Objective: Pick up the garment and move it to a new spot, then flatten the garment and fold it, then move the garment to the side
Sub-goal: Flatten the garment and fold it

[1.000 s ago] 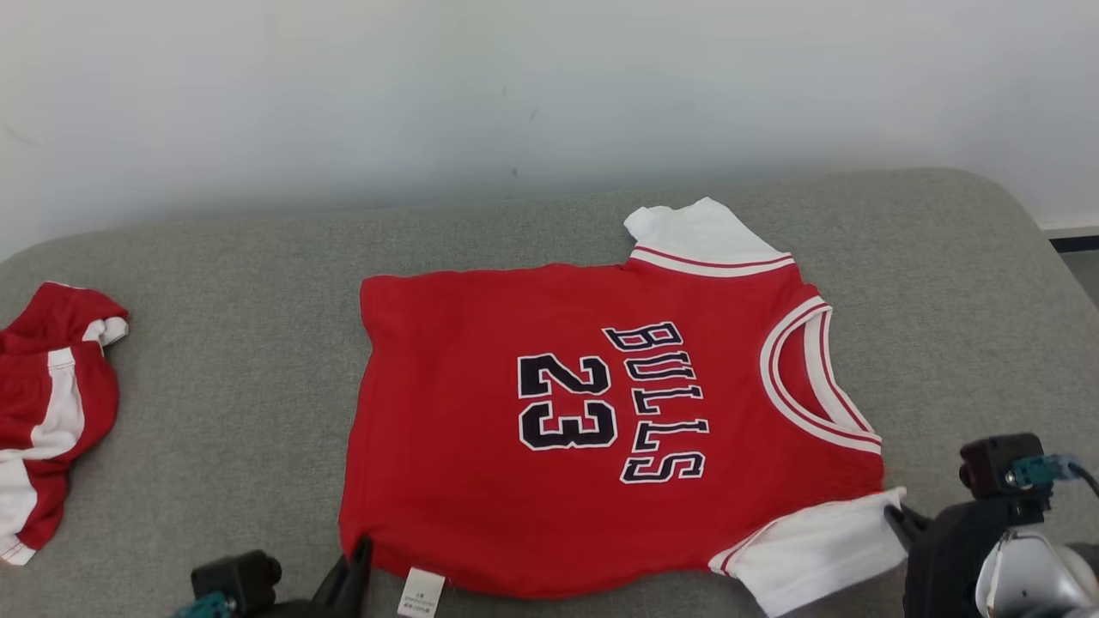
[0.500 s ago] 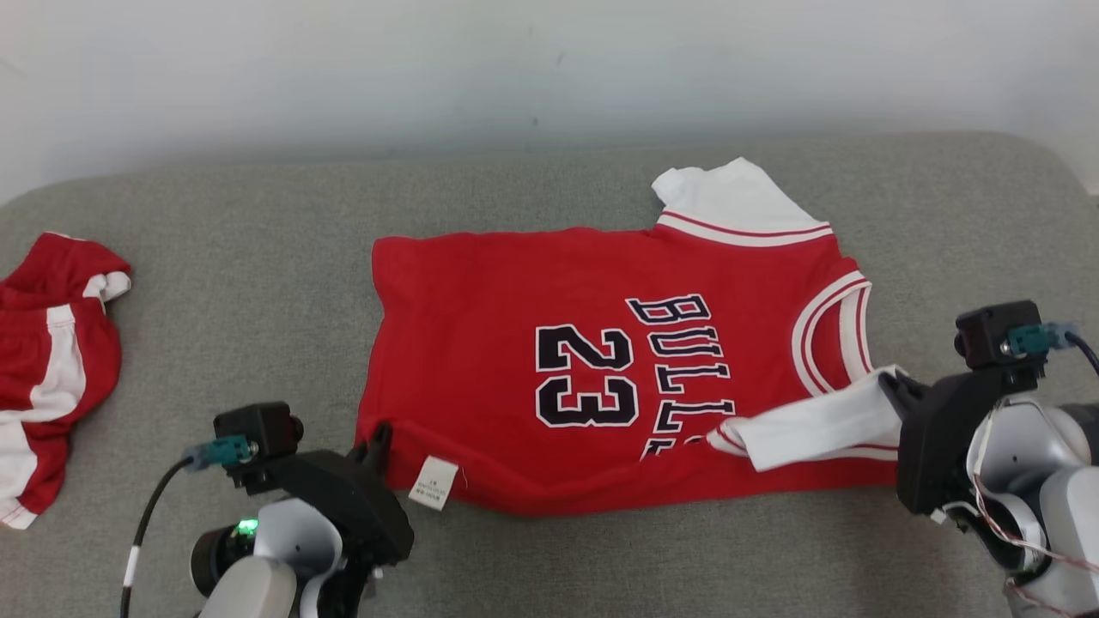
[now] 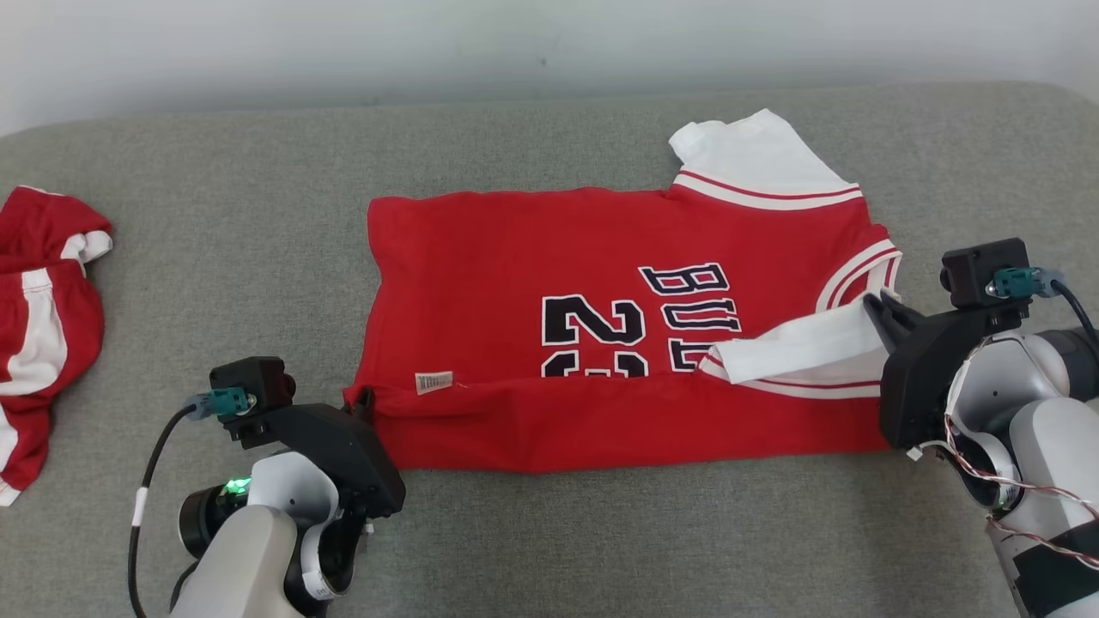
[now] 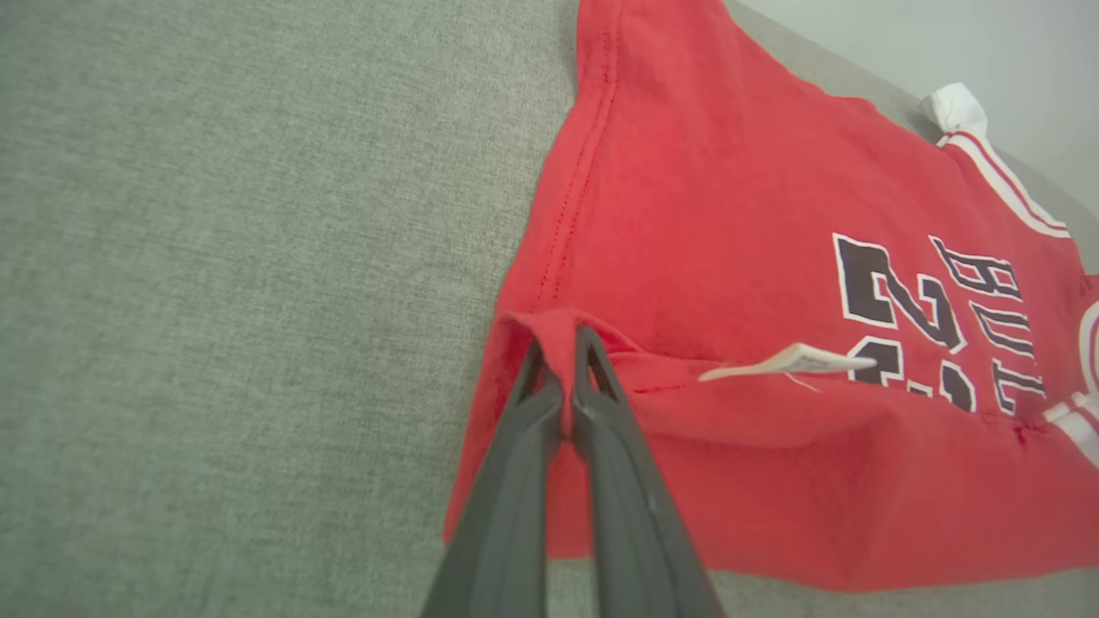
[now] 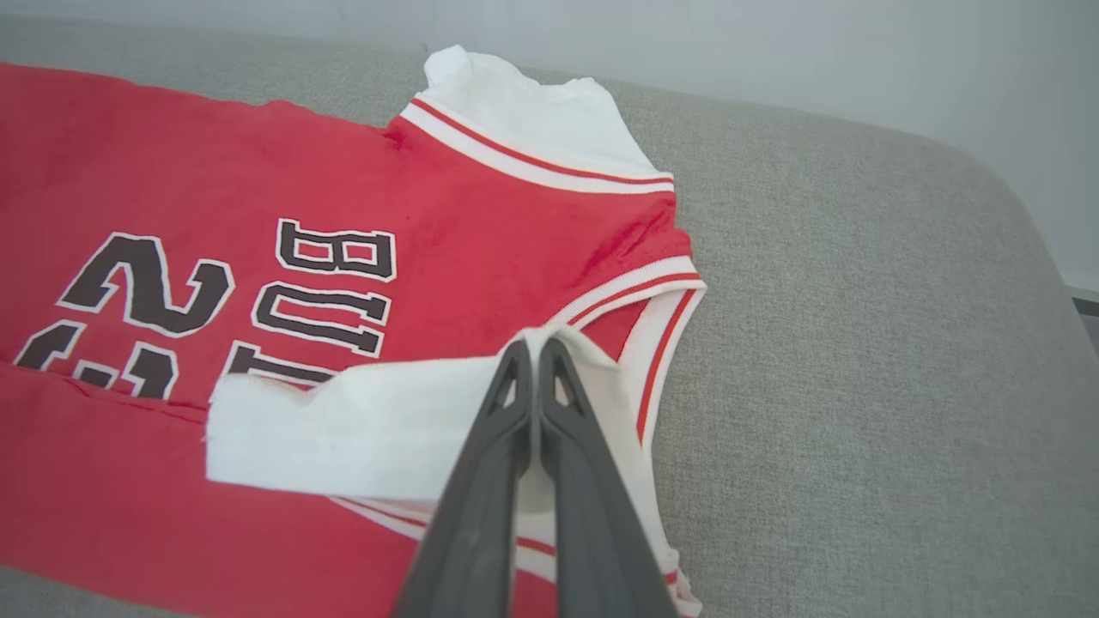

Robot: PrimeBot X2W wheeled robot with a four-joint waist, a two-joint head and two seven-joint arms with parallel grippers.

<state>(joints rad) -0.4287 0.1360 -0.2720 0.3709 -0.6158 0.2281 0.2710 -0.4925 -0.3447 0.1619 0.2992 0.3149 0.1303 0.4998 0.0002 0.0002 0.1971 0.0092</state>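
A red jersey (image 3: 549,257) with white sleeves and black "BULLS 23" lettering lies on the grey cushion (image 3: 223,223), its near edge lifted and folded toward the wall. My left gripper (image 3: 365,402) is shut on the jersey's near hem corner (image 4: 558,330), with a white label (image 4: 790,360) sticking out beside it. My right gripper (image 3: 877,307) is shut on the near white sleeve (image 5: 369,429), which is pulled over the lettering. The far white sleeve (image 3: 755,154) lies flat at the back.
A second red and white garment (image 3: 43,292) is bunched at the cushion's left edge. A pale wall (image 3: 515,43) runs behind the cushion. Bare grey cushion stretches between the two garments and along the front.
Both grippers have carried the jersey's near edge away from me, folding it over the lower part of the lettering. The head camera has tilted, shifting the whole picture.
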